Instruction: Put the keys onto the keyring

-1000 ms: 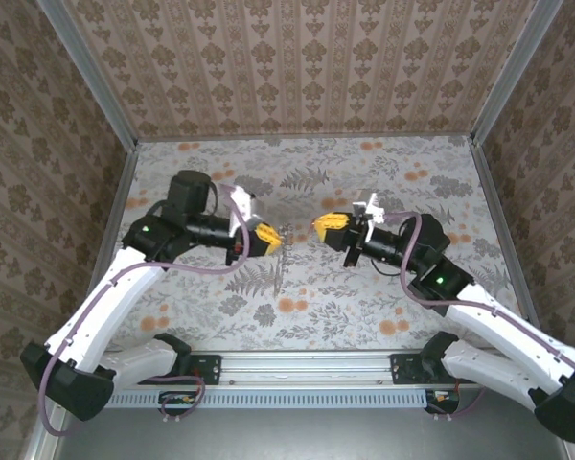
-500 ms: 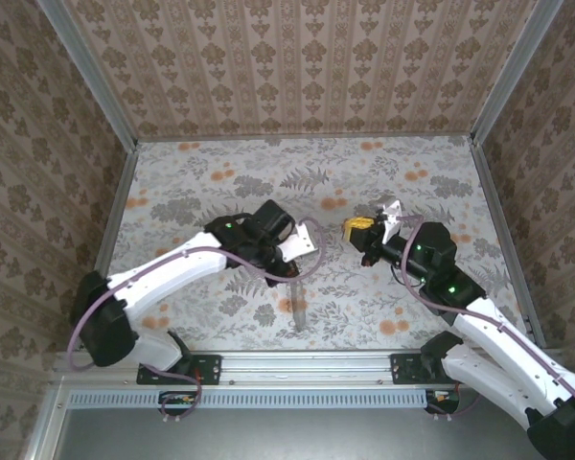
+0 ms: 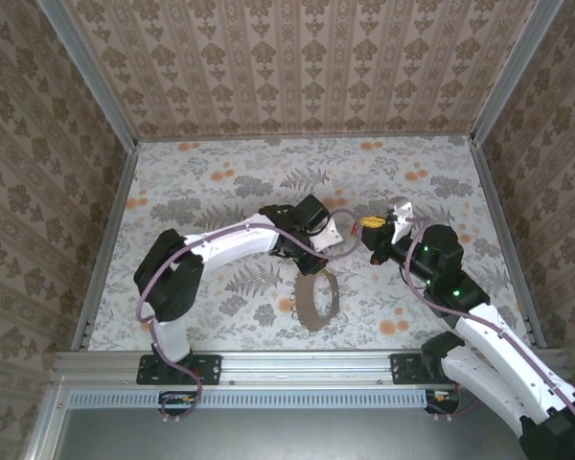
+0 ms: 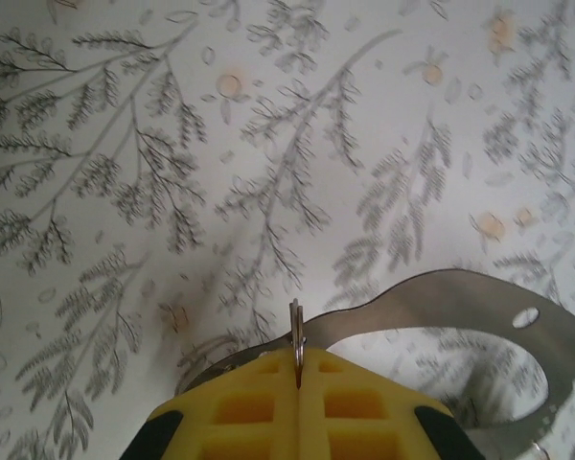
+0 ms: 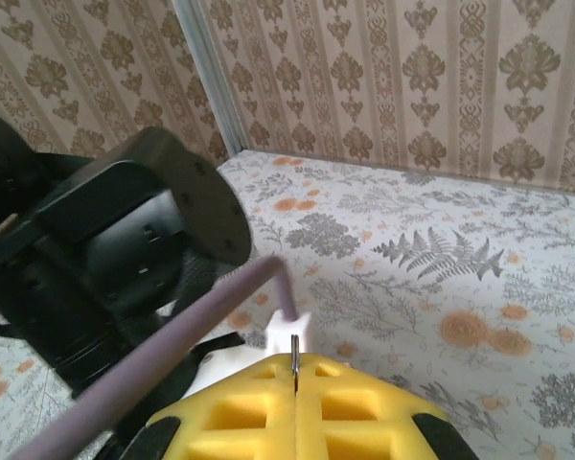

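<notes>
My left gripper point(image 3: 305, 264) reaches over the middle of the table, pointing down. In the left wrist view its yellow fingers point(image 4: 249, 407) are shut on the keyring point(image 4: 431, 292), whose thin wire edge sticks up between the tips while a brown-grey band curves off to the right. From above, the keyring point(image 3: 311, 321) hangs below that gripper. My right gripper point(image 3: 372, 226) sits just to the right, shut, with a thin silvery sliver of the keys point(image 5: 294, 350) pinched edge-on between its fingertips. The rest of the keys is hidden inside the grip.
The floral tabletop point(image 3: 220, 182) is walled on three sides by patterned panels point(image 3: 297, 67). The left arm's black wrist point(image 5: 125, 249) and purple cable point(image 5: 172, 355) lie close in front of my right gripper. A metal rail point(image 3: 297, 364) runs along the near edge.
The left arm has swung from the left side out over the centre, carrying the keyring, which now hangs in plain view. The right gripper has drawn back to the right.
</notes>
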